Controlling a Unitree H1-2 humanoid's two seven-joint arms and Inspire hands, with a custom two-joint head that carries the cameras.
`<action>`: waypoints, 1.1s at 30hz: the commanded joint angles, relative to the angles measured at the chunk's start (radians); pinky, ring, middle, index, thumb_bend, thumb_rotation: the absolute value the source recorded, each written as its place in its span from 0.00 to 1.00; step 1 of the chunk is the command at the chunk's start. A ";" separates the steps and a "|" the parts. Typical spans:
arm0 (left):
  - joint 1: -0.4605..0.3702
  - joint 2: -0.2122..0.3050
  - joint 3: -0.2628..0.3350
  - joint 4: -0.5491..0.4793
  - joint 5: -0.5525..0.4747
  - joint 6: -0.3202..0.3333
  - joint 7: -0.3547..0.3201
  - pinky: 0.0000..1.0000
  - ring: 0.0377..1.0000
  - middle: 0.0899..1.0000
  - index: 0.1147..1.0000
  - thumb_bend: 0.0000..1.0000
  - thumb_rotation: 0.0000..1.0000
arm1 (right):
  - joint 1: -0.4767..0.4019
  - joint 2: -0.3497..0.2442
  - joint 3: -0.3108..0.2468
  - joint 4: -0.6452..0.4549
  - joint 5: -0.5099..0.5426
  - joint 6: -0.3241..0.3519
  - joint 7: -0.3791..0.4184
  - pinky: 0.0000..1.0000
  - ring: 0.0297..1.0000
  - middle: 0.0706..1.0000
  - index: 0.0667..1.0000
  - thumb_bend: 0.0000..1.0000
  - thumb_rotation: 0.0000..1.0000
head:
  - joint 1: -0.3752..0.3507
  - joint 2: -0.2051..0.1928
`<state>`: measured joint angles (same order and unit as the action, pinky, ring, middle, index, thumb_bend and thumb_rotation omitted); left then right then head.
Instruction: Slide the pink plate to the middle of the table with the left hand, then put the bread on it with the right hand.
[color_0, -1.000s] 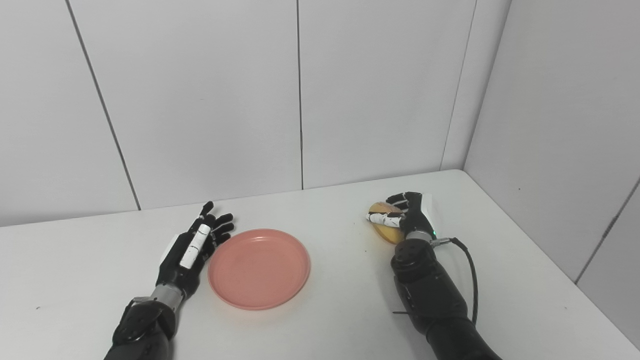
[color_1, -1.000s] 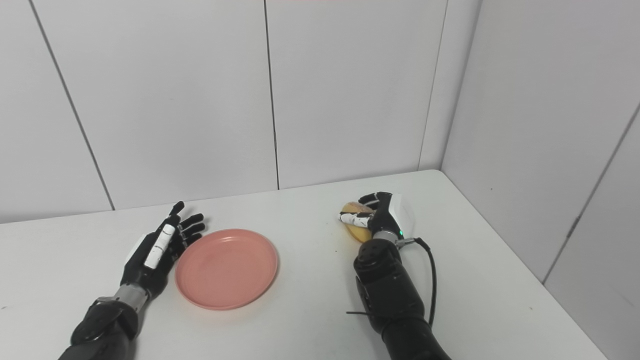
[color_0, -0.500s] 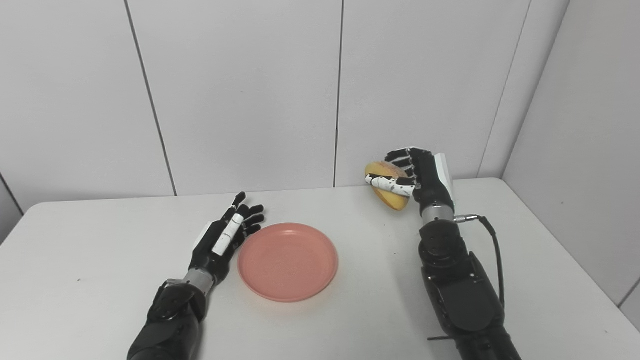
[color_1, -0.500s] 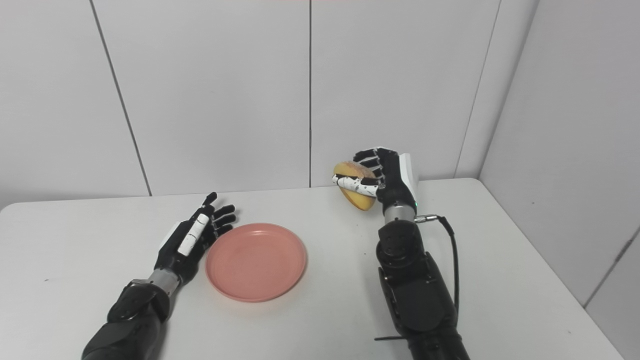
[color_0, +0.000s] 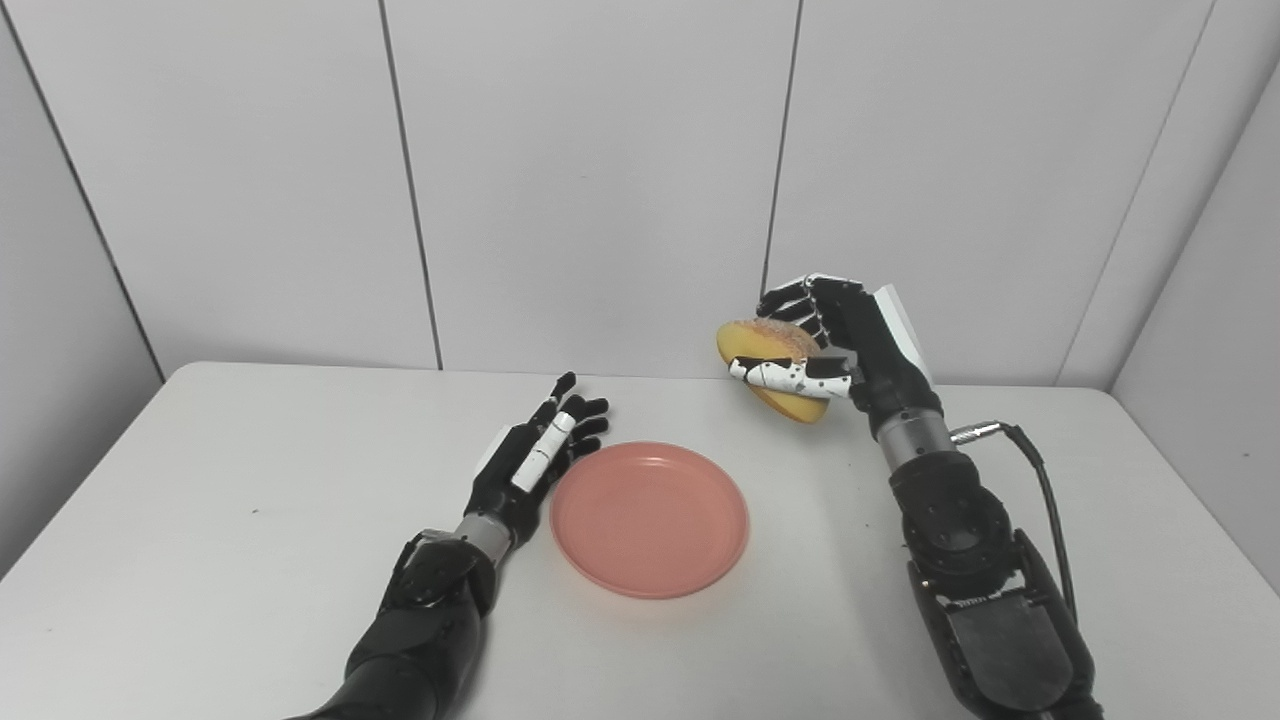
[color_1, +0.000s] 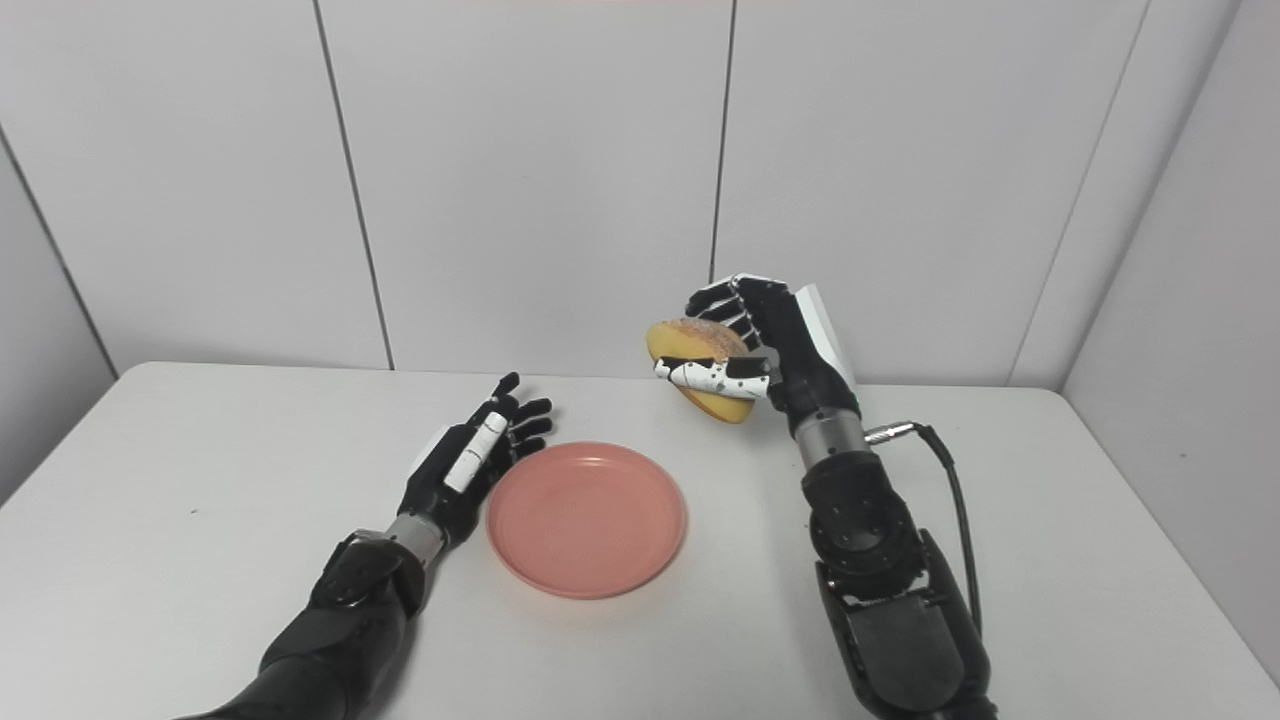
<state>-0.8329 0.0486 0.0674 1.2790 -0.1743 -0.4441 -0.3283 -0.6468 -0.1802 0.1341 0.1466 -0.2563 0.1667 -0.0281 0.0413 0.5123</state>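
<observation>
The pink plate (color_0: 648, 518) lies flat near the middle of the white table (color_0: 220, 520). My left hand (color_0: 532, 460) rests open on the table against the plate's left rim, fingers stretched toward the wall. A yellow-brown bread roll (color_0: 772, 368) is held up in the air by my right hand (color_0: 835, 345), which is shut on it, thumb across its front. The bread hangs above the table, to the right of and behind the plate. In the right eye view the bread (color_1: 702, 370) sits up and right of the plate (color_1: 586, 518).
Grey panelled walls (color_0: 600, 170) close the table's far side and both ends. A black cable (color_0: 1040, 500) runs along my right forearm. Bare tabletop lies left of my left arm and at the front right.
My right hand has lifted the bread off the table and carried it left toward the plate. The camera has swung, shifting the whole picture right. My left hand stays beside the plate.
</observation>
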 joint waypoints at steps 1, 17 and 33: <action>0.007 -0.041 -0.017 0.034 0.022 0.040 -0.007 0.87 0.86 0.86 1.00 0.88 0.74 | -0.039 0.004 0.016 -0.014 -0.017 -0.053 0.014 0.31 0.35 0.42 0.46 0.53 0.00 | 0.001 0.000; 0.011 -0.049 -0.022 0.026 0.023 0.036 0.000 0.87 0.85 0.85 1.00 0.87 0.75 | -0.024 0.018 0.155 0.147 -0.155 -0.199 0.034 0.33 0.38 0.43 0.46 0.53 0.00 | 0.041 0.015; 0.015 -0.055 -0.023 0.022 0.020 0.036 -0.007 0.88 0.87 0.88 1.00 0.86 0.77 | -0.005 0.014 0.166 0.199 -0.172 -0.254 0.056 0.34 0.40 0.46 0.44 0.53 0.00 | 0.047 0.026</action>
<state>-0.8363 0.0112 0.0504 1.2760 -0.1669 -0.4444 -0.3255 -0.6061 -0.1595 0.3093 0.3564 -0.4323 -0.0280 0.0295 0.0874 0.5384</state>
